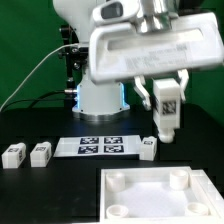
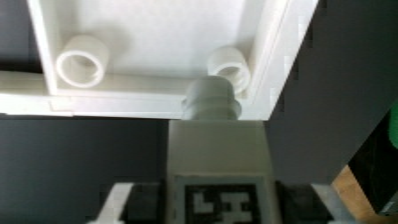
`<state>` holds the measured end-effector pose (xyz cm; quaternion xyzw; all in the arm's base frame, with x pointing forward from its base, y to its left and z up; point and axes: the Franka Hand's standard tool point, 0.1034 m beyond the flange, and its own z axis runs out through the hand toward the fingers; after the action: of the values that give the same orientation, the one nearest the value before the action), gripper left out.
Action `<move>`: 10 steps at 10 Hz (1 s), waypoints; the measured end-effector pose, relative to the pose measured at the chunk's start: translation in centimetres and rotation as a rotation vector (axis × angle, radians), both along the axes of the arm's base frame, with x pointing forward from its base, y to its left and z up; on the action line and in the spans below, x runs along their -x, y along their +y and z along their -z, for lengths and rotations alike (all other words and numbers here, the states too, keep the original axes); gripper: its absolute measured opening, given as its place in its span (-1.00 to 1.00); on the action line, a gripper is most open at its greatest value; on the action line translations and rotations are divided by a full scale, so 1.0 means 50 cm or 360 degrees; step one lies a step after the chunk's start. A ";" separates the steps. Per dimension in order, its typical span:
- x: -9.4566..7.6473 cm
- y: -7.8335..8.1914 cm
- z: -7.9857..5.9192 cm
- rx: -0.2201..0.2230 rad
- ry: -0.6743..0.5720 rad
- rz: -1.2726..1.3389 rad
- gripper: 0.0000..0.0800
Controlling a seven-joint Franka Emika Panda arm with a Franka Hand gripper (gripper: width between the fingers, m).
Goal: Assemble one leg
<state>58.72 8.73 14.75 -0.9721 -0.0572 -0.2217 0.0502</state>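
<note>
While the pincer [image 1: 165, 95] grips a white leg [image 1: 166, 122] upright over the black desk [image 1: 40, 195], loose legs [image 1: 40, 152] flank the marker board [image 1: 100, 147]. A large socketed white board [image 1: 150, 198] lies in front.

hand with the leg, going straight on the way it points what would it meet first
Likely the corner socket of the board: the held leg points at it in the wrist view, though the gap is unclear.

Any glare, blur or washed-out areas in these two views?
Exterior view: fairly sharp, but the board is very bright against the dark table, with only faint socket shading. Wrist view: soft throughout; the board is nearly blown out to white, and the leg, close to the lens, is blurred.
</note>
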 end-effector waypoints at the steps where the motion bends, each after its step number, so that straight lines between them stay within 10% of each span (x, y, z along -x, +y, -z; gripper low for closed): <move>1: -0.025 0.002 0.024 -0.0004 -0.0062 0.0011 -0.27; 3: -0.040 0.031 0.076 -0.0026 -0.0130 0.0022 -0.27; 10: -0.053 0.056 0.090 -0.0018 -0.0138 -0.0001 -0.27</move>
<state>61.35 11.55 10.23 -0.9613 -0.0584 -0.2639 0.0532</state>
